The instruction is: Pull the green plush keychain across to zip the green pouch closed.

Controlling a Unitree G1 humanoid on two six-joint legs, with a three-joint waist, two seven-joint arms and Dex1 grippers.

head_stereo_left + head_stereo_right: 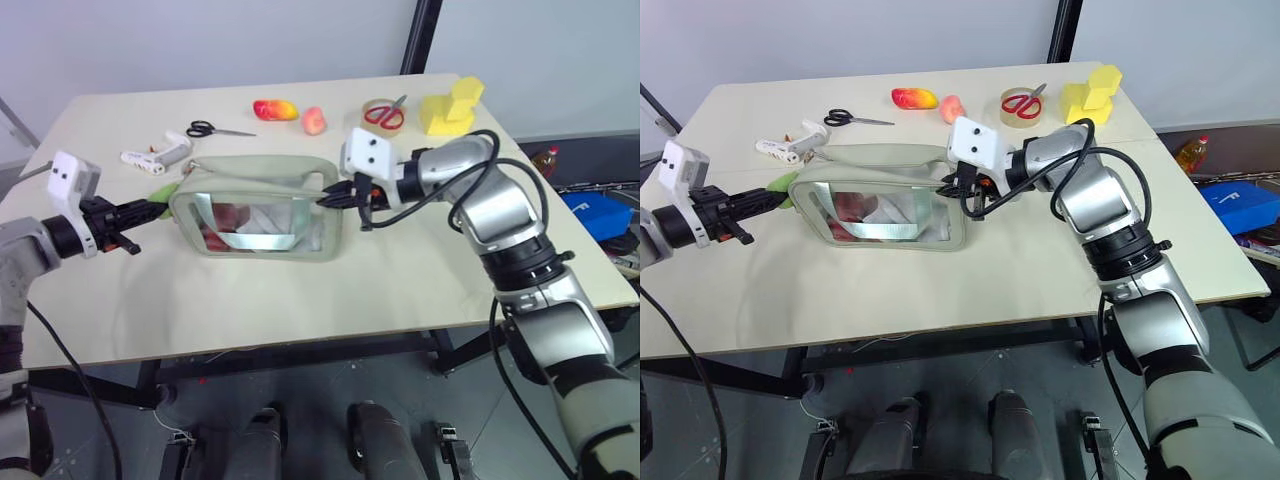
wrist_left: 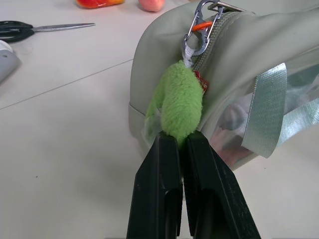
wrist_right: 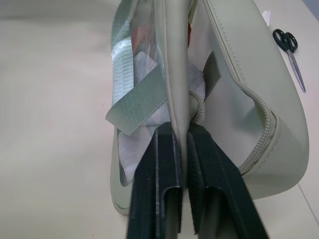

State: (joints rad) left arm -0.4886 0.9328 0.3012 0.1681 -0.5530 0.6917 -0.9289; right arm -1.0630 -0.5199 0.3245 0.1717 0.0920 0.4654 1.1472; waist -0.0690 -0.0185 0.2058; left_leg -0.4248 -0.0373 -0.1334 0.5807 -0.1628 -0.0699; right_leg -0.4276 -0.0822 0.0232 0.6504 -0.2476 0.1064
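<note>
1. On the beige table we see the green pouch standing near the middle.
2. Our left gripper is clenched on the green plush keychain at the pouch's left end.
3. Our right gripper pinches the pouch's right end.

Black-handled scissors, white tool, toy fruit, peach, tape roll, yellow block, beige table

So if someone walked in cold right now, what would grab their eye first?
The green pouch in the middle of the table, pinched from both ends. The left gripper is shut on the green plush keychain at one end; the right gripper is shut on the pouch's edge at the other. Behind sit the yellow block and red scissors.
</note>
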